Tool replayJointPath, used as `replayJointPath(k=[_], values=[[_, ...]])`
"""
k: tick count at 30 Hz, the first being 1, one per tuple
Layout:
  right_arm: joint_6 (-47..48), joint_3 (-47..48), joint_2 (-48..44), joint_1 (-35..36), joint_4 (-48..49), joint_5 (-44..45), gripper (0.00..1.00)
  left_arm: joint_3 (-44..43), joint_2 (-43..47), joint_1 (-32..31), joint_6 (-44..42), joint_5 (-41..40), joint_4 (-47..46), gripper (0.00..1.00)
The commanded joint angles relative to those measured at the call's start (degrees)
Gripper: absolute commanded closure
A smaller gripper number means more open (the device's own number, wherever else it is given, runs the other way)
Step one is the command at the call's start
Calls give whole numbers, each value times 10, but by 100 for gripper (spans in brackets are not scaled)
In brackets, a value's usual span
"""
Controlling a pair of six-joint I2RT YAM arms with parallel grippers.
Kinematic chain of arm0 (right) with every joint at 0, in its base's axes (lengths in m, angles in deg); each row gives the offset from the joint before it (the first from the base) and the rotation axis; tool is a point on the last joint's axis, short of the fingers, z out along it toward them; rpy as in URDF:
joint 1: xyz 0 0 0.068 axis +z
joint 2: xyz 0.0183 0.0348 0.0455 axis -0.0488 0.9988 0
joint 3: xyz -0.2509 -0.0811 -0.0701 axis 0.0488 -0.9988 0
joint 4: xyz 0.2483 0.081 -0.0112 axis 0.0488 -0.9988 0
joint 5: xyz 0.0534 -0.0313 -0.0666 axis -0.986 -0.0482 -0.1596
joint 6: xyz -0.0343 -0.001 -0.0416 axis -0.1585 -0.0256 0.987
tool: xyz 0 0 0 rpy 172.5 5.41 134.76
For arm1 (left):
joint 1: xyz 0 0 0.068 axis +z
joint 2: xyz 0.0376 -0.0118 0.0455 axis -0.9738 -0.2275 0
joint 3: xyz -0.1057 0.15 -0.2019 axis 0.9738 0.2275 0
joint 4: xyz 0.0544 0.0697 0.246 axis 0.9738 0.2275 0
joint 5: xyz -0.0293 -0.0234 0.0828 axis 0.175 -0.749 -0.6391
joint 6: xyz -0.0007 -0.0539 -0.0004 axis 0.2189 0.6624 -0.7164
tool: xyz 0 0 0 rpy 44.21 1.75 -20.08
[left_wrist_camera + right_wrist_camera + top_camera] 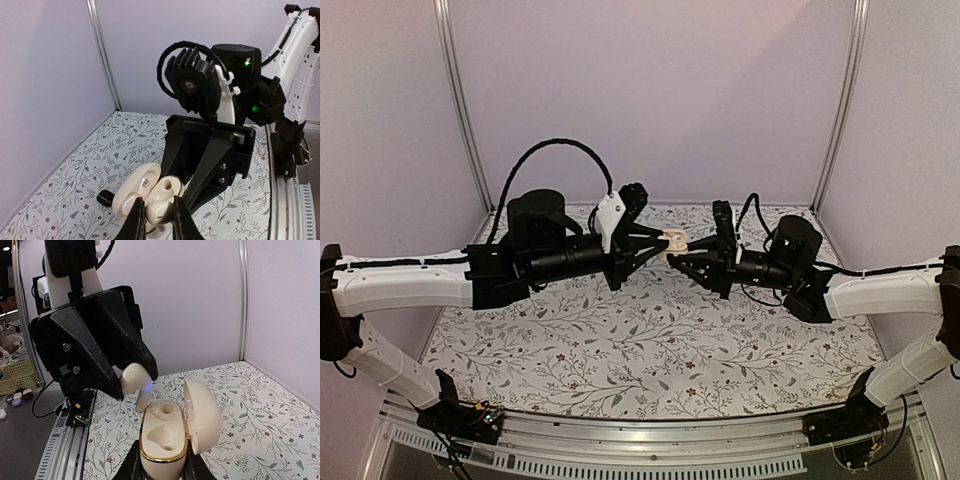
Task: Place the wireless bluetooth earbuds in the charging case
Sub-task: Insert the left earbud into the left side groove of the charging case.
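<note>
The charging case (162, 440) is cream with a gold rim, not black. It is open, its lid (202, 410) swung toward the back, and both wells are empty. My right gripper (161, 467) is shut on its base and holds it above the table. My left gripper (159, 214) is shut on a cream earbud (159, 210), held just above the case's open top. In the right wrist view the earbud (131, 378) hangs at the case's upper left, with a blue light on its stem. In the top view both grippers meet at the case (675, 240). A small black piece (105, 198) lies on the table.
A floral tablecloth (650, 340) covers the table. Purple walls and metal posts (460, 100) close the back and sides. A metal rail (640, 455) runs along the near edge. A yellow basket (12, 377) stands outside the booth.
</note>
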Motion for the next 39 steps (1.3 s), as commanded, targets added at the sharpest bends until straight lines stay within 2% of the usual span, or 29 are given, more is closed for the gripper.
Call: replayJointPath(k=[1,12,28,39], values=[[11,7,-3,11,23,-35,100,-15,0,-2,-3,-30,9,91],[19,14,-4,12,17,-53,100,-18,-5,-2,-5,-44,4,91],[-17,14,11,12,36,-64,100,-11,15,-2,-14,-64,-15,91],[-54,15,14,12,47,-24,100,6,31,-2,-16,-30,-22,92]])
